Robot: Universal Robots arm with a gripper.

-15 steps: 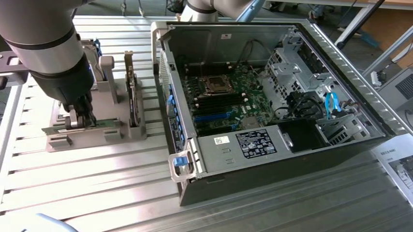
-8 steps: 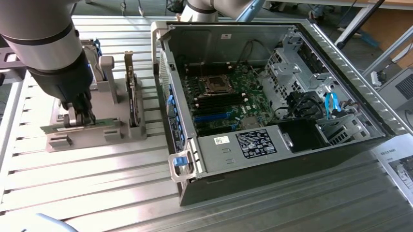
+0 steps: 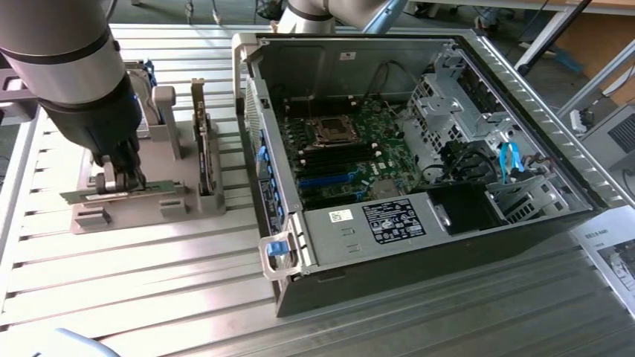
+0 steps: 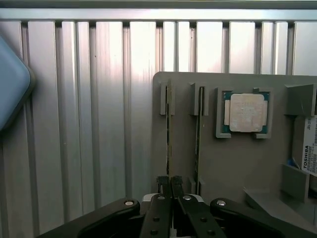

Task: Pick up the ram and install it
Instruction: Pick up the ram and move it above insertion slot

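Two rams are on edge at the grey holder (image 3: 139, 212) at the exterior view's left. In the wrist view they appear as thin edges, one ram (image 4: 168, 129) running into my fingers and the other ram (image 4: 199, 134) beside it. My gripper (image 3: 125, 184) (image 4: 170, 182) is over the holder, its jaws pinched shut on the middle of the first ram. That ram is lifted out of its slots. The open computer case (image 3: 476, 59) lies at the exterior view's right, with the motherboard (image 3: 343, 152) exposed.
An upright dark expansion card (image 3: 205, 141) stands in the holder beside my arm. A processor chip (image 4: 246, 113) and a labelled hard drive (image 4: 309, 148) also rest in the holder. The ribbed metal table (image 3: 149, 290) surrounds everything. A printed sheet (image 3: 610, 256) lies far right.
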